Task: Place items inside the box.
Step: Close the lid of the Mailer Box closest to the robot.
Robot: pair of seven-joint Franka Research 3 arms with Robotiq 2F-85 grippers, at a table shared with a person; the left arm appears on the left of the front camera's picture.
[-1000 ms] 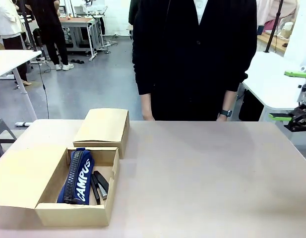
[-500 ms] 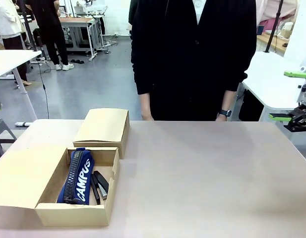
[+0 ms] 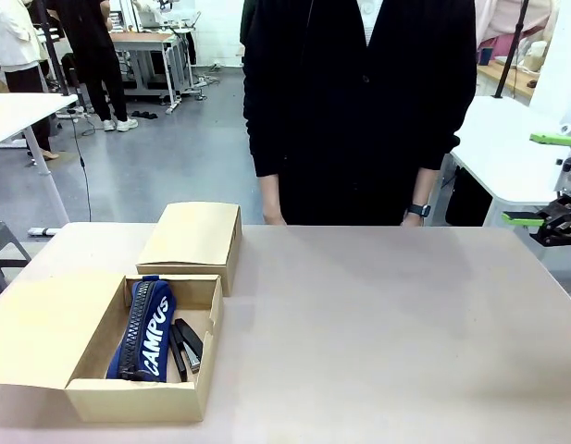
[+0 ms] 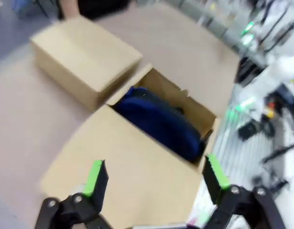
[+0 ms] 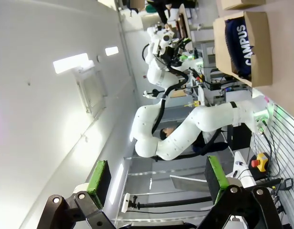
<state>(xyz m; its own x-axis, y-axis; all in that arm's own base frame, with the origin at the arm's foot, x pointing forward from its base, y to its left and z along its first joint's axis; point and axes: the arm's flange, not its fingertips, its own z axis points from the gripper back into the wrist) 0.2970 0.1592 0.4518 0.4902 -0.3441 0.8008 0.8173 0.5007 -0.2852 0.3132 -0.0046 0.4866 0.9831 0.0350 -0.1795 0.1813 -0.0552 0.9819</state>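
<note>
Left gripper (image 4: pixel 154 183), black with green pads, hangs over the flap of the open tan cardboard box (image 4: pixel 137 176) with its jaws spread wide and nothing between them. On the table's left side in the front view, that long shallow box (image 3: pixel 142 398) sits with its wide hinged flap laid out flat to its left, and inside it lie a navy blue zip pouch (image 3: pixel 144 330) with white lettering and, just to the pouch's right, dark items (image 3: pixel 186 346) that look like black staplers, though they are too small to count surely. Touching or just beside the box's far edge stands a smaller closed tan carton (image 3: pixel 194 240). A person in dark clothing (image 3: pixel 359 102) stands at the far side of the bare tabletop (image 3: pixel 387 324). Right gripper (image 3: pixel 547 178) is parked at the table's right edge, jaws wide apart and empty. By my judgement the packing is largely done: nothing loose lies on the table, and the lid is not yet shut. From the left wrist view the pouch (image 4: pixel 156 121) shows from above, blurred; the right wrist view catches the box (image 5: pixel 244 45) sideways in its upper right, far off.
</note>
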